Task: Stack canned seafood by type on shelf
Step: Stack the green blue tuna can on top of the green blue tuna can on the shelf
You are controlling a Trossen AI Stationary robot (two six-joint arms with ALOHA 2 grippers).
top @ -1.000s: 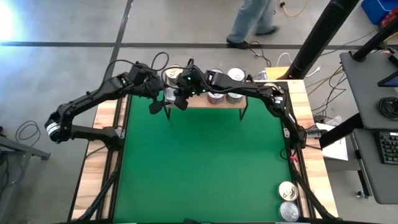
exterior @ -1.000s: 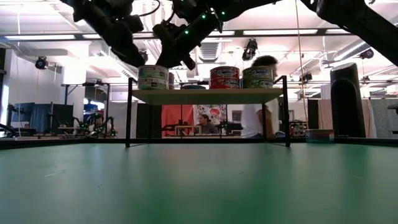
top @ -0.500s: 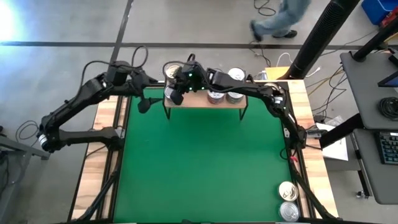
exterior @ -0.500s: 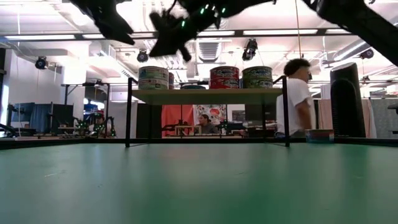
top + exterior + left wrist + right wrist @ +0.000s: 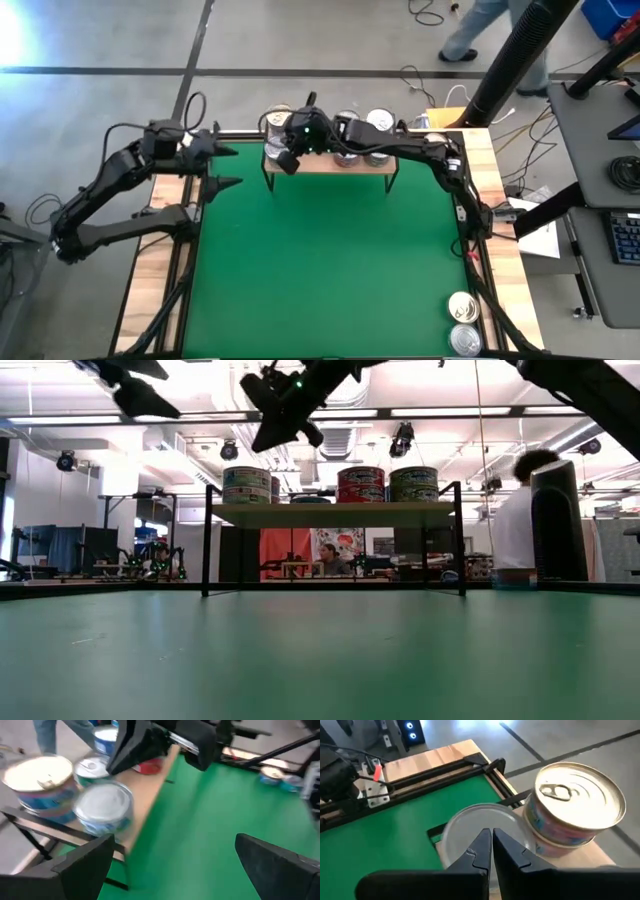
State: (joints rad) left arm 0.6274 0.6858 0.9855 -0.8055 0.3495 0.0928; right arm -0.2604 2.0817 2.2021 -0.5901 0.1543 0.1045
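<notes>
The shelf (image 5: 330, 160) stood at the far edge of the green mat (image 5: 330, 260), its light-wood board raised on thin black legs, and the canned seafood (image 5: 362, 484) sat in a row on top of it, some tins stacked two high. The right gripper (image 5: 287, 160) hung just above the shelf's left end with its fingers (image 5: 482, 851) pressed together and holding nothing. In the right wrist view the closed tips lay directly over a silver-topped tin (image 5: 479, 827), though whether they touched its lid could not be told; a gold-topped tin (image 5: 579, 800) with a pull ring stood just beside that one, clear of the fingers. The left gripper (image 5: 222, 168) was well off the shelf, over the left border of the table, its fingers (image 5: 82, 865) spread wide and empty. In the left wrist view the nearest tins sat beyond the left finger rather than between the two. Two more tins (image 5: 462, 322) lay at the near right corner of the table, well apart from both grippers. A person (image 5: 520, 525) stood in the room behind the table.
</notes>
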